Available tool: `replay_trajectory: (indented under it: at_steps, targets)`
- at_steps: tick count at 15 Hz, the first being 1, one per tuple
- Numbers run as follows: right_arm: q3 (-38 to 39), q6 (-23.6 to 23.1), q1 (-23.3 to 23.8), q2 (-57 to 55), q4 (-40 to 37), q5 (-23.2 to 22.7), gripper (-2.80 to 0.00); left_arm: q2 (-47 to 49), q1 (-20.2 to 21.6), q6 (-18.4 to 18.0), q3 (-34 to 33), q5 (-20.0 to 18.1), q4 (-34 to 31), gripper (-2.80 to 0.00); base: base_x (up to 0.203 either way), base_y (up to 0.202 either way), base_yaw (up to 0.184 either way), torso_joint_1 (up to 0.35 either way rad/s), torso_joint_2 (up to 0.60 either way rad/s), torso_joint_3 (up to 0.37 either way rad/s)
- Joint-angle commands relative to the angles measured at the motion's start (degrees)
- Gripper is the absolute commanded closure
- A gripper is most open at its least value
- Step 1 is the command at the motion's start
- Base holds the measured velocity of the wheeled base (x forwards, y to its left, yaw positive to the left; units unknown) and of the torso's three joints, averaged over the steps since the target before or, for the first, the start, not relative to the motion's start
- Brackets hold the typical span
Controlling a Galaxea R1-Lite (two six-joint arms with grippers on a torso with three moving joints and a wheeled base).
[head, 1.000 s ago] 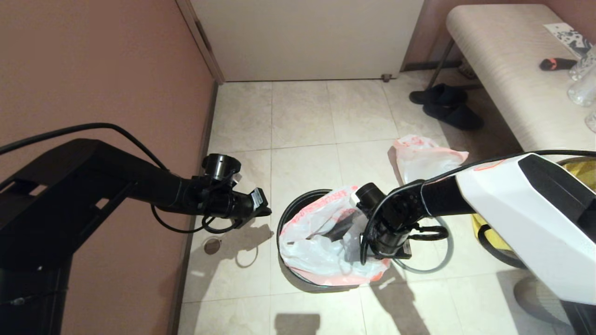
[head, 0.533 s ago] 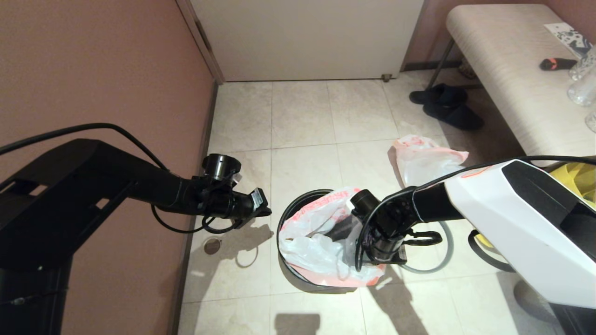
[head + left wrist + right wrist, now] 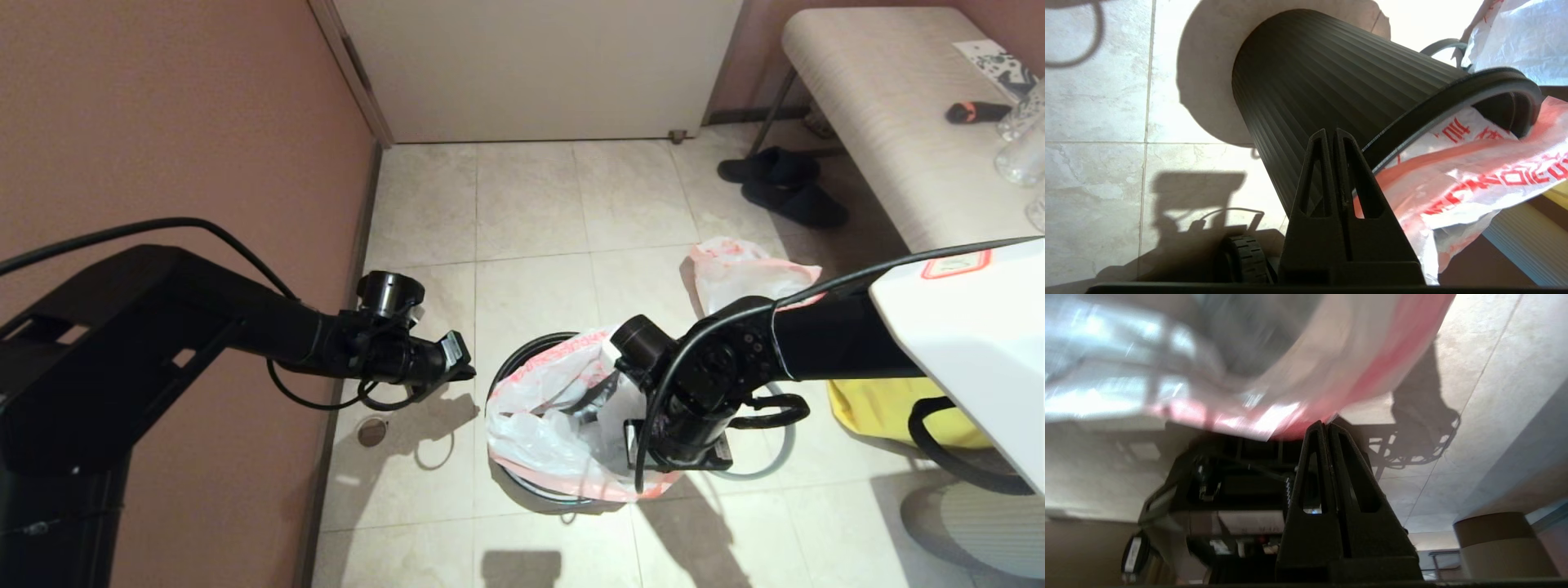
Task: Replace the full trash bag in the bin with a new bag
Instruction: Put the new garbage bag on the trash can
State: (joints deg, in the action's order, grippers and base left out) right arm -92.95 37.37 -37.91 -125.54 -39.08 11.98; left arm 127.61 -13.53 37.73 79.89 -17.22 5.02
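Note:
The black ribbed bin (image 3: 504,367) (image 3: 1331,81) stands on the floor tiles just ahead of me. The new bag (image 3: 547,425) (image 3: 1474,171), thin white plastic with a pink-red band, sits in its mouth and spills over the near rim. My right gripper (image 3: 1327,424) points down at the bin's near right edge, shut on the bag's pink band (image 3: 1372,363). My left gripper (image 3: 467,371) (image 3: 1329,131) is shut and holds nothing; it hovers beside the bin's left wall, apart from it. The grey hoop (image 3: 785,457) lies on the floor, right of the bin. The full trash bag (image 3: 743,282) lies beyond the bin.
A yellow bag (image 3: 890,404) sits on the floor at the right under my right arm. Dark slippers (image 3: 784,192) lie by the padded bench (image 3: 890,122) at the back right. A brown wall (image 3: 204,122) runs along the left, and a closed door (image 3: 539,65) stands at the back.
My right forearm has lifted and its wrist has shifted slightly, uncovering more of the yellow bag. The new bag's rim moved with the gripper. The left arm has stayed still.

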Motion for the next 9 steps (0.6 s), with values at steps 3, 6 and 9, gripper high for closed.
replay_trajectory:
  at_steps: [3, 6, 9]
  targets:
    - [2.2, -3.6, -6.0, 3.2, 0.2, -0.9, 0.00, 0.6, 0.0, 0.2, 0.4, 0.2, 0.0, 0.00, 0.000, 0.000, 0.000, 0.000, 0.00, 0.000]
    - [3.7, -5.1, -6.8, 4.4, 3.3, -2.6, 0.00, 0.6, -0.1, 0.2, 0.6, 0.2, 0.0, 0.00, 0.000, 0.000, 0.000, 0.000, 0.00, 0.000]
    - [3.7, -13.1, -8.2, 3.0, 6.3, -4.6, 0.00, 0.8, 0.2, 0.3, 0.9, 0.4, 0.0, 0.00, 0.000, 0.000, 0.000, 0.000, 0.00, 0.000]
